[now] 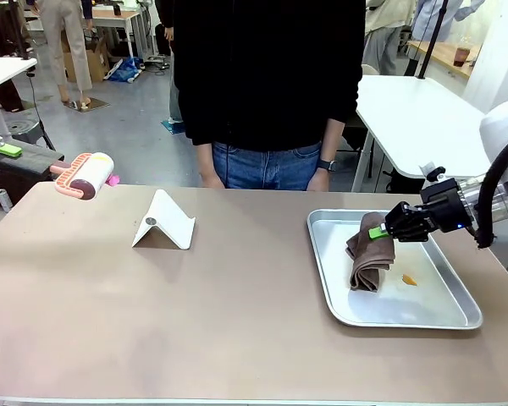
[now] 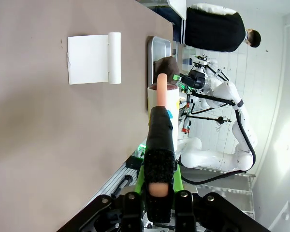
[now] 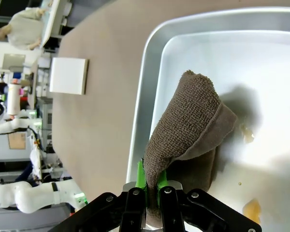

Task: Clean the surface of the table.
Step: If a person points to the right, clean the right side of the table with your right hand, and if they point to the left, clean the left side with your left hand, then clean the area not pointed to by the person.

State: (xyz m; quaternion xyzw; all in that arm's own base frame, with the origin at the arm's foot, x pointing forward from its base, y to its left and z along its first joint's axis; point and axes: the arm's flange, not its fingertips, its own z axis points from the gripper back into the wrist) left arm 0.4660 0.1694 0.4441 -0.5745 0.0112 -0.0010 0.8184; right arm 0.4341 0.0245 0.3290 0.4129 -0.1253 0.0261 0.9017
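Since the right gripper (image 3: 152, 186) has its jaws pinched almost closed on an upper fold of the brown cloth (image 3: 188, 125), you are at the pick-up step by my reading, with no wiping begun. The cloth's lower folds rest in the metal tray (image 3: 145, 87), toward the side nearer the table's middle. A small orange scrap (image 3: 251, 210) lies loose beside it on the tray floor. Next move calls for a straight lift so the hanging end clears the rim, then a carry onto the table (image 1: 195, 313), whose brown top runs under the tray and all else, then a flat press before you sweep. The left gripper (image 2: 159, 169) is clamped tight on the black-wrapped handle of the lint roller (image 2: 162, 99), near the table's far left corner; it is held clear of the top. Toward the back left of the table sits a white folded stand (image 1: 163, 222); expect to wipe around it. Beyond, a person (image 1: 267, 76) stands at the far edge, hands down. The right wrist view gives you the pinch itself, half hidden behind the fingers in the front view. The front view gives the stand's tent shape, which both wrist views flatten to a white square.
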